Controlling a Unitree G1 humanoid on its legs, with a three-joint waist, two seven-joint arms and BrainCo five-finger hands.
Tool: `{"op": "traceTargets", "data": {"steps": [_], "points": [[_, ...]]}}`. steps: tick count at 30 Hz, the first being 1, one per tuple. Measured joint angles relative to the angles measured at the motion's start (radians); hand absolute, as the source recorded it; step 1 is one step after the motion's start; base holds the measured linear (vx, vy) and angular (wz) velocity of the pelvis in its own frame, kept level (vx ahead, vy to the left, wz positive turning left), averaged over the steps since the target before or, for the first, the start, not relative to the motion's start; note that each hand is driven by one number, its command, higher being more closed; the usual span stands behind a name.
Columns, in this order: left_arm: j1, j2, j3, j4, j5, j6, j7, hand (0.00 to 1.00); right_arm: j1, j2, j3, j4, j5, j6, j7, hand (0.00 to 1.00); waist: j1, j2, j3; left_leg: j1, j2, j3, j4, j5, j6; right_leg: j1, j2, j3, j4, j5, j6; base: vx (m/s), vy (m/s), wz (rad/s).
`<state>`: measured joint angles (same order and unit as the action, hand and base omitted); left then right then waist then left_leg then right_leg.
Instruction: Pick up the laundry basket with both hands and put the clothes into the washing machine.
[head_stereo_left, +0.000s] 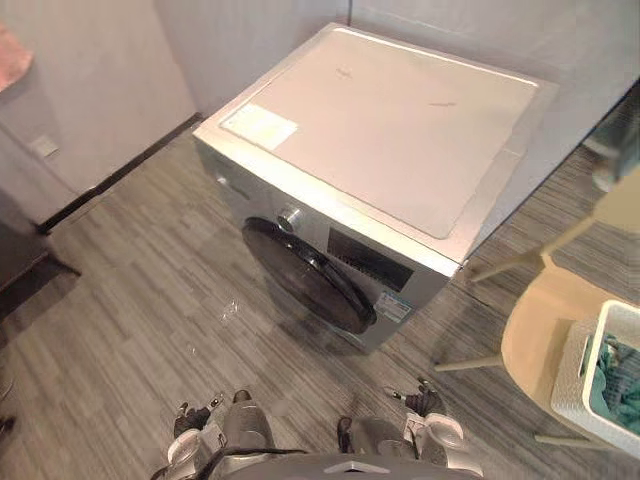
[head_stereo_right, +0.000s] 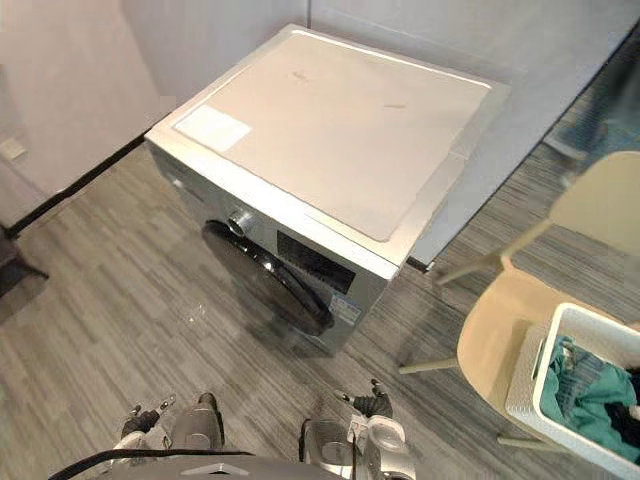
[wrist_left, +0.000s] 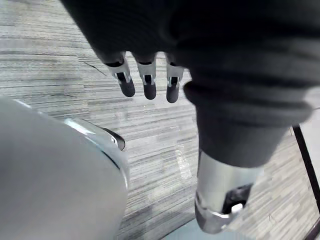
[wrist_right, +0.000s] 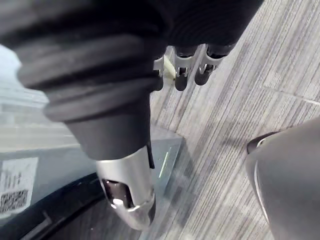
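1. Left hand (wrist_left: 148, 80) and right hand (wrist_right: 186, 70) hang relaxed, empty; the basket (head_stereo_right: 528, 388) of clothes (head_stereo_right: 590, 395) sits on a chair (head_stereo_right: 492, 335) right of the washer (head_stereo_right: 330, 140).
2. Uneven grips could tip it off the seat.
3. The door (head_stereo_right: 265, 275) looks closed, blocking loading.

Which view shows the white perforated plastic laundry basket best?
The right eye view: the white perforated plastic laundry basket sits on the beige chair, teal clothes visible inside. The left eye view crops it at the edge; the wrist views face the grey floor.
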<state>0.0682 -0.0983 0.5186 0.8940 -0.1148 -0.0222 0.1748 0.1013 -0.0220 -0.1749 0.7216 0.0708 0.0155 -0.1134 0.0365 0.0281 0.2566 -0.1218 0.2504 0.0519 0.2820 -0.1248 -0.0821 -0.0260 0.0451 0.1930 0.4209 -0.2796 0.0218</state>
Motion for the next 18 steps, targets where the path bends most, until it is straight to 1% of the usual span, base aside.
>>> {"op": "traceTargets", "data": {"steps": [1, 2, 3, 4, 5, 6, 7, 8, 10, 11, 12, 14, 15, 16, 17, 18], "points": [[0.003, -0.001, -0.001, 0.004, 0.000, 0.000, 0.000, 0.00, 0.004, -0.002, 0.010, -0.003, -0.001, -0.002, 0.000, 0.00, 0.001, 0.001, -0.010, 0.004, -0.002, -0.006, -0.023, 0.011, -0.007, -0.010, -0.004, 0.021, 0.013, -0.013, 0.017, 0.16, 0.419, -0.91], [0.007, -0.005, -0.003, 0.020, 0.000, 0.000, 0.000, 0.00, 0.013, -0.007, 0.019, -0.010, -0.001, -0.007, 0.000, 0.00, 0.000, 0.018, -0.029, 0.016, 0.002, -0.033, -0.051, 0.052, 0.000, -0.023, -0.001, 0.057, 0.032, -0.040, 0.039, 0.14, 0.478, -0.93], [0.015, -0.003, -0.007, 0.030, 0.000, 0.001, 0.001, 0.00, 0.013, -0.012, 0.026, -0.010, -0.002, -0.012, -0.001, 0.00, 0.001, 0.032, -0.043, 0.024, 0.009, -0.042, -0.046, 0.039, -0.102, -0.038, 0.005, 0.087, 0.049, -0.071, 0.051, 0.12, 0.564, -1.11], [0.015, 0.014, 0.003, 0.014, -0.003, -0.002, 0.008, 0.00, 0.015, 0.004, 0.042, -0.011, -0.018, -0.011, -0.003, 0.00, 0.005, -0.018, -0.041, 0.012, -0.018, 0.014, 0.028, -0.017, -0.102, -0.046, -0.027, 0.133, 0.054, -0.092, 0.065, 0.07, 0.541, -1.11], [0.027, 0.021, 0.008, 0.003, -0.005, -0.010, 0.014, 0.00, 0.019, 0.018, 0.056, -0.012, -0.034, -0.011, -0.002, 0.00, 0.011, -0.024, -0.043, 0.000, -0.025, 0.038, 0.083, -0.057, -0.096, -0.045, -0.044, 0.157, 0.031, -0.080, 0.080, 0.02, 0.408, -1.04], [0.034, 0.024, 0.013, -0.004, -0.006, -0.012, 0.018, 0.00, 0.023, 0.030, 0.057, -0.014, -0.039, -0.011, -0.002, 0.00, 0.012, -0.037, -0.053, -0.010, -0.023, 0.063, 0.137, -0.089, -0.092, -0.041, -0.052, 0.183, 0.009, -0.068, 0.095, 0.02, 0.372, -0.96], [0.035, 0.029, 0.011, -0.013, -0.006, -0.015, 0.019, 0.00, 0.027, 0.044, 0.057, -0.015, -0.039, -0.011, -0.003, 0.00, 0.009, -0.051, -0.064, -0.024, -0.024, 0.084, 0.194, -0.122, -0.073, -0.041, -0.064, 0.203, -0.016, -0.052, 0.114, 0.02, 0.274, -0.76], [0.036, 0.029, 0.010, -0.016, -0.006, -0.016, 0.018, 0.00, 0.028, 0.048, 0.057, -0.017, -0.039, -0.011, -0.003, 0.00, 0.008, -0.054, -0.067, -0.030, -0.025, 0.087, 0.212, -0.131, -0.066, -0.042, -0.069, 0.212, -0.028, -0.042, 0.120, 0.01, 0.307, -0.75], [0.035, 0.021, 0.012, -0.022, -0.005, -0.019, 0.019, 0.00, 0.033, 0.052, 0.095, -0.070, -0.039, -0.011, -0.004, 0.00, -0.003, -0.053, -0.066, -0.050, -0.029, 0.120, 0.269, -0.176, -0.046, -0.062, -0.081, 0.264, -0.080, 0.013, 0.153, -0.05, 0.325, -0.90], [0.034, 0.021, 0.011, -0.022, -0.004, -0.019, 0.020, 0.00, 0.034, 0.052, 0.120, -0.113, -0.039, -0.010, -0.003, 0.00, -0.002, -0.053, -0.066, -0.056, -0.029, 0.149, 0.280, -0.193, -0.037, -0.087, -0.083, 0.298, -0.086, 0.032, 0.164, -0.09, 0.286, -1.00], [0.033, 0.019, 0.008, -0.022, -0.003, -0.019, 0.021, 0.00, 0.037, 0.051, 0.140, -0.144, -0.038, -0.011, -0.003, 0.00, -0.002, -0.059, -0.070, -0.059, -0.028, 0.168, 0.282, -0.203, -0.032, -0.104, -0.083, 0.317, -0.087, 0.047, 0.171, -0.10, 0.203, -1.03], [0.032, 0.023, -0.017, -0.021, 0.001, -0.021, 0.022, 0.00, 0.062, 0.043, 0.225, -0.284, -0.038, -0.014, 0.003, 0.00, 0.003, -0.050, -0.065, -0.076, -0.031, 0.254, 0.294, -0.219, -0.012, -0.167, -0.099, 0.354, -0.095, 0.096, 0.186, -0.15, 0.198, -1.12], [0.030, 0.023, -0.038, -0.019, 0.004, -0.021, 0.025, 0.00, 0.089, 0.033, 0.277, -0.362, -0.037, -0.019, 0.011, 0.00, -0.004, -0.041, -0.061, -0.081, -0.036, 0.282, 0.295, -0.220, -0.002, -0.190, -0.111, 0.345, -0.102, 0.126, 0.186, -0.19, 0.214, -0.83], [0.029, 0.024, -0.051, -0.018, 0.009, -0.021, 0.027, 0.00, 0.107, 0.030, 0.300, -0.396, -0.037, -0.025, 0.021, 0.00, -0.007, -0.036, -0.060, -0.084, -0.039, 0.290, 0.295, -0.219, 0.003, -0.198, -0.115, 0.341, -0.103, 0.138, 0.184, -0.17, 0.170, -0.49], [0.025, 0.026, -0.078, -0.017, 0.014, -0.021, 0.031, 0.00, 0.127, 0.024, 0.349, -0.443, -0.037, -0.040, 0.045, 0.00, -0.005, -0.033, -0.061, -0.089, -0.043, 0.306, 0.288, -0.212, 0.019, -0.215, -0.129, 0.296, -0.112, 0.168, 0.176, -0.16, 0.123, -0.23], [0.023, 0.030, -0.103, -0.017, 0.014, -0.021, 0.031, 0.00, 0.138, 0.014, 0.398, -0.464, -0.037, -0.043, 0.051, 0.00, -0.006, -0.025, -0.056, -0.087, -0.041, 0.318, 0.271, -0.199, 0.033, -0.223, -0.149, 0.192, -0.101, 0.167, 0.148, -0.13, 0.062, -0.15]]}}
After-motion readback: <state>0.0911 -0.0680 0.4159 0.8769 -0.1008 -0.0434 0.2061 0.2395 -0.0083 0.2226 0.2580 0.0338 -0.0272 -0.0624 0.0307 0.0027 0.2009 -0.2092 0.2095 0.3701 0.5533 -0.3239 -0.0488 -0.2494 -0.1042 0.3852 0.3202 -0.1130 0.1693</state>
